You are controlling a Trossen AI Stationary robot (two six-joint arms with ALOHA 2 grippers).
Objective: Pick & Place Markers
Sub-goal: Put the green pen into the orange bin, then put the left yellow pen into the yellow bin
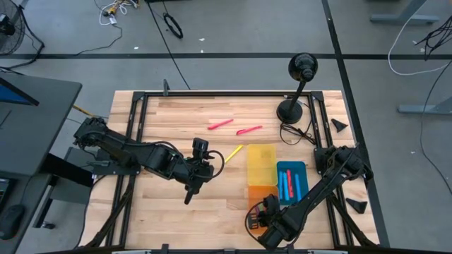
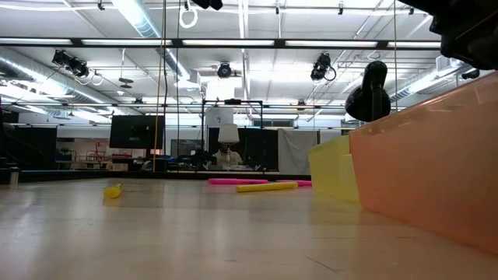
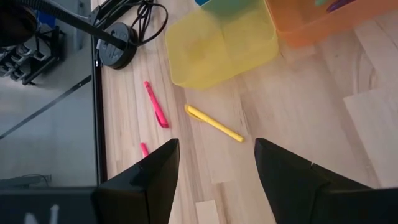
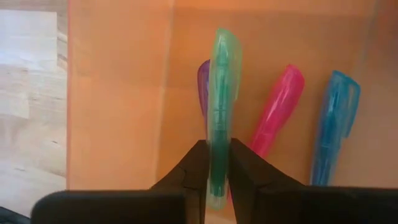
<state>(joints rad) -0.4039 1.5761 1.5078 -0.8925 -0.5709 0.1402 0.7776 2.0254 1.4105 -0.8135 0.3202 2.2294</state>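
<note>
Here — translucent green marker [image 4: 222, 112], upright, pinched.

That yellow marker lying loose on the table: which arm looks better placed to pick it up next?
The left. Its tool is open and empty, with the yellow marker just ahead on the wood. The right tool is busy, shut on a green marker over the orange tray.

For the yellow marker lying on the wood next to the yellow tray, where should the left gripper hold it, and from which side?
Probably at mid-barrel, from straight above. The yellow marker lies flat with bare wood on both long sides, clear of the yellow tray. The open left gripper would close across its width.
</note>
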